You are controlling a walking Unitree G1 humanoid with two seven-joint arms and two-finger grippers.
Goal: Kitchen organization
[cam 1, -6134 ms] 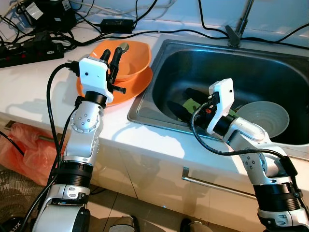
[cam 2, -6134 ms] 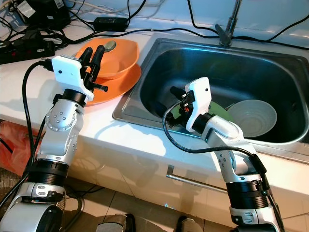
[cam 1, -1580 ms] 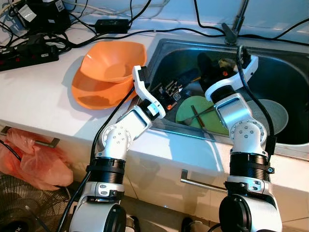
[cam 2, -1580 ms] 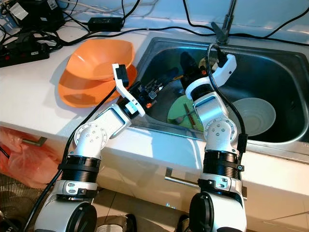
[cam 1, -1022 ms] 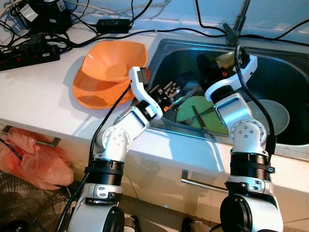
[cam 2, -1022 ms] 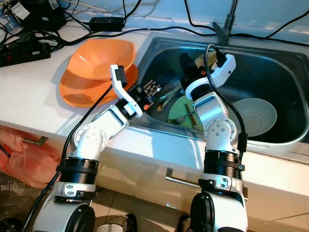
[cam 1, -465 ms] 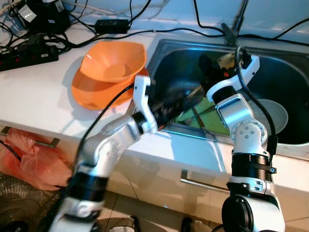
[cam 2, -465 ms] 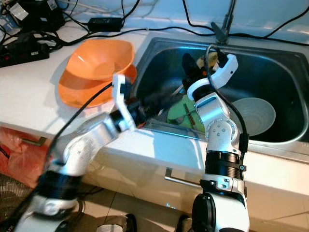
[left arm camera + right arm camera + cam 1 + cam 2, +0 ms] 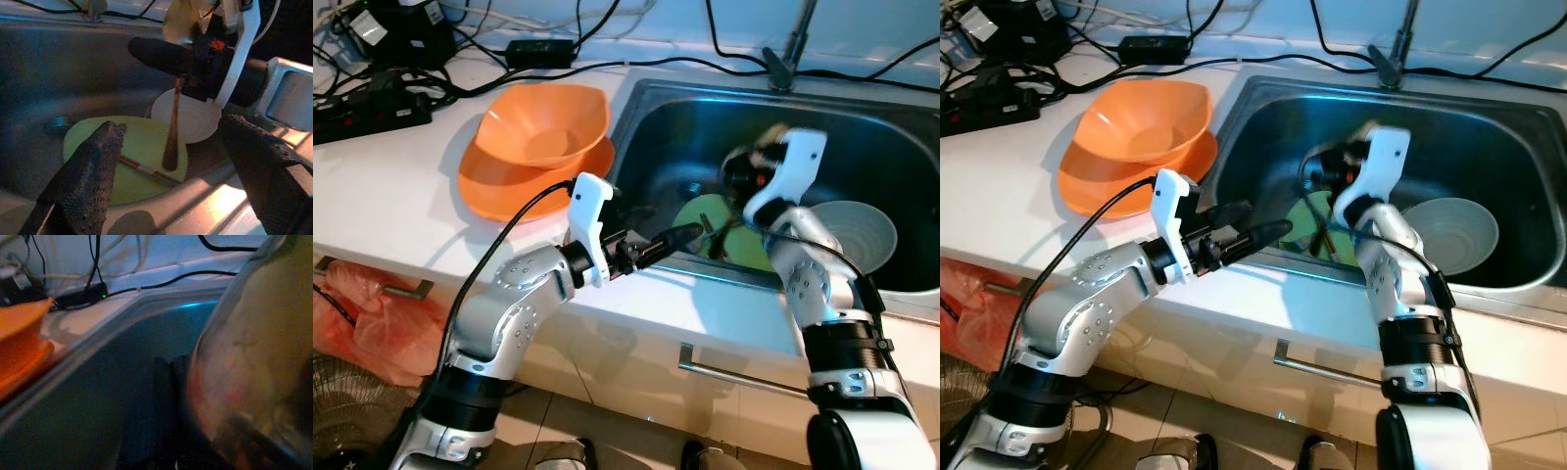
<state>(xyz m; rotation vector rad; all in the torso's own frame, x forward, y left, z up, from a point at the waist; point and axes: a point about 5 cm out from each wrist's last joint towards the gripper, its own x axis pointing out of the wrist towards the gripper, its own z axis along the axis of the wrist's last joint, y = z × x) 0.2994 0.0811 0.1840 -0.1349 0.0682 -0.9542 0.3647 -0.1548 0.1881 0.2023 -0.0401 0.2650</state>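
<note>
My right gripper [image 9: 742, 172] is inside the steel sink [image 9: 862, 127], blurred, above a green plate [image 9: 701, 211]. It is shut on a wooden utensil [image 9: 172, 128] whose brown handle hangs down from the black fingers, with a pale yellowish part [image 9: 180, 19] above them. A chopstick [image 9: 146, 170] lies across the green plate, and a white bowl [image 9: 858, 231] sits to its right. My left gripper [image 9: 688, 233] hovers over the sink's front rim, open, with nothing between its fingers [image 9: 93, 166]. On the counter to the left, an orange bowl [image 9: 544, 127] rests on an orange plate [image 9: 505, 198].
A faucet [image 9: 793, 49] rises behind the sink. Black cables and a power strip [image 9: 372, 108] lie across the back left of the white counter. Below the counter are a cabinet handle [image 9: 744, 378] and an orange plastic bag [image 9: 362, 323].
My left gripper has drawn back from inside the sink to its front rim. My right gripper, still shut on the utensil, has come toward the sink's front, over the green plate.
</note>
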